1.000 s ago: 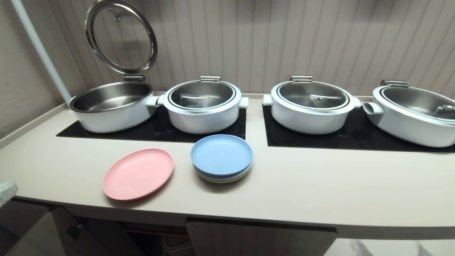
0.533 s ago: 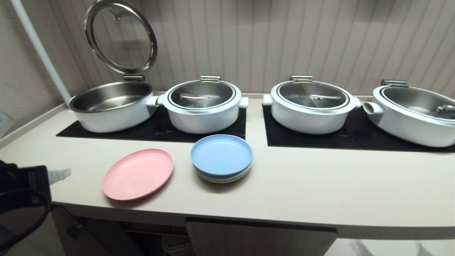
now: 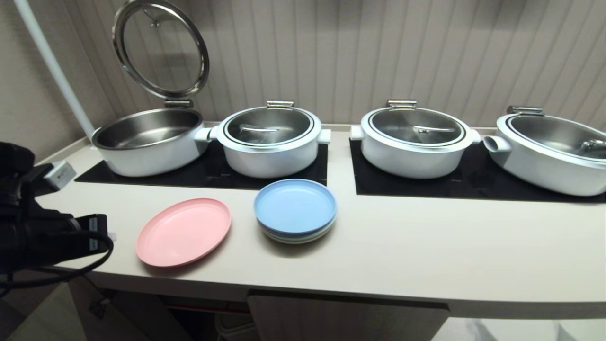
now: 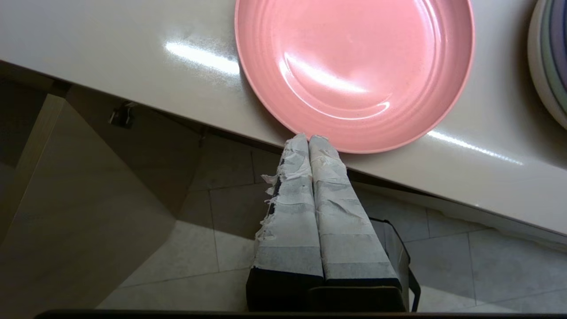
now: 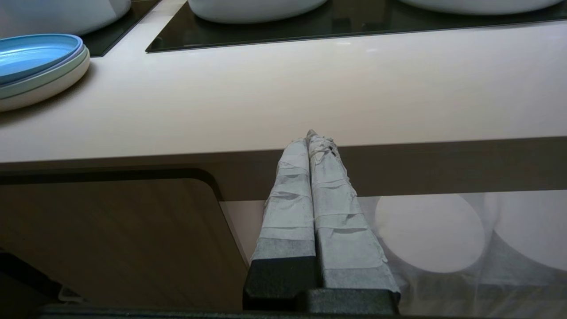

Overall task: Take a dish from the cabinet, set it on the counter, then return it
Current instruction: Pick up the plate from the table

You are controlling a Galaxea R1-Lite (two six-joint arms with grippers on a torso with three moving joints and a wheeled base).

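Observation:
The pink dish (image 3: 183,231) lies flat on the counter (image 3: 402,255), near its front edge and left of the middle. My left gripper (image 3: 111,235) hangs just left of the dish, mostly hidden behind its black wrist. In the left wrist view it (image 4: 308,138) is shut and empty, raised out beyond the counter's front edge (image 4: 186,102), its taped tips in line with the dish's near rim (image 4: 354,79). My right gripper (image 5: 310,135) is shut and empty, parked low before the counter's front edge. The cabinet (image 3: 345,317) sits below, its left door (image 4: 66,212) swung open.
A stack of plates topped by a blue one (image 3: 295,208) stands right of the dish. Several white pots (image 3: 270,142) sit on black cooktop panels (image 3: 473,184) at the back; the leftmost pot (image 3: 147,139) has its lid raised. Tiled floor (image 4: 221,248) lies below.
My left arm has come into view from the lower left and swung toward the dish's left side. The dish and the plate stack have not moved.

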